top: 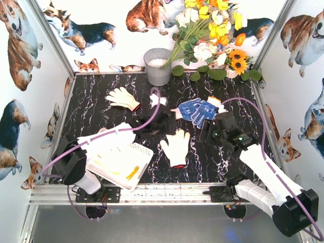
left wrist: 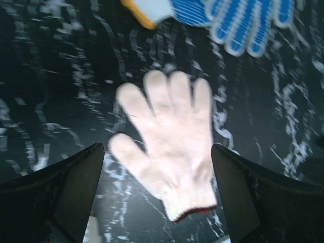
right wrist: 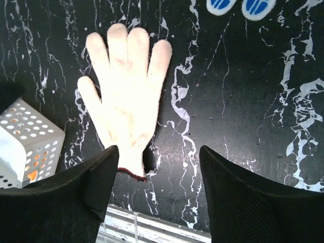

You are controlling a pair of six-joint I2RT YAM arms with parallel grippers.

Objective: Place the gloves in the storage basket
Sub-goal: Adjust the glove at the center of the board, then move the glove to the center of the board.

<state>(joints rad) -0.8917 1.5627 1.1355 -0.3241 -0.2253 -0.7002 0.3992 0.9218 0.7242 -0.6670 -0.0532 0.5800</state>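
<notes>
Pick-up step: our left gripper (left wrist: 157, 150) and right gripper (right wrist: 158, 152) hang wide, empty, over the cream glove (top: 176, 147) beside the storage basket (top: 147, 152) (blue gloves (top: 198, 111) farther off); next we pinch it.

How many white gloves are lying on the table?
2. One red-trimmed glove lies back left; the other lies mid-table, right of the basket. The left arm may hide another.

I'm seeing a grey bucket (top: 158, 68) standing at the back of the black marbled table (top: 91, 107), with yellow flowers (top: 212, 25) leaning just beside it.
</notes>
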